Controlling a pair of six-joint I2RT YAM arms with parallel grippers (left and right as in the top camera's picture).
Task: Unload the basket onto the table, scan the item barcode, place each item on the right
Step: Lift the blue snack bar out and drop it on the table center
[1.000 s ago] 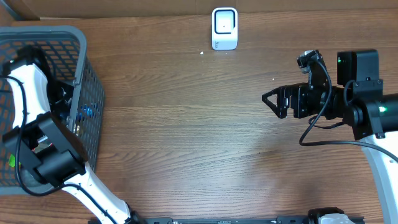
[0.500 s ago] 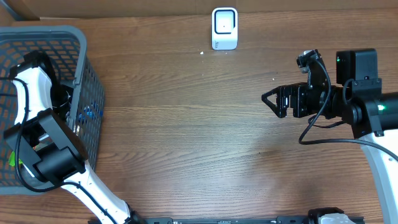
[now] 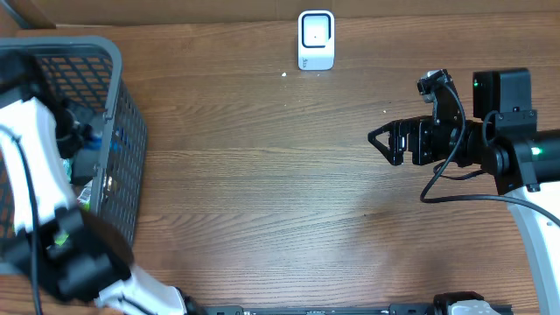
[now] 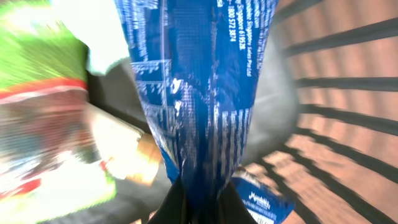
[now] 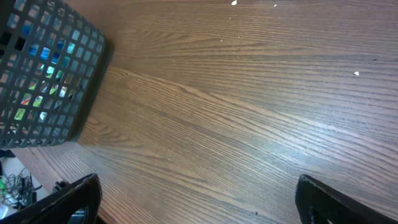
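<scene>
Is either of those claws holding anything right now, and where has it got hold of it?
The left gripper pinches a blue packet by one end; the right gripper holds nothing.

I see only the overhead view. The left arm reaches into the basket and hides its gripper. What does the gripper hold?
Observer: The left gripper is shut on a blue packet with white print.
Operator: Is something else lying close to it?
Observer: Yes, a green and red packet is beside it, too blurred to read.
</scene>
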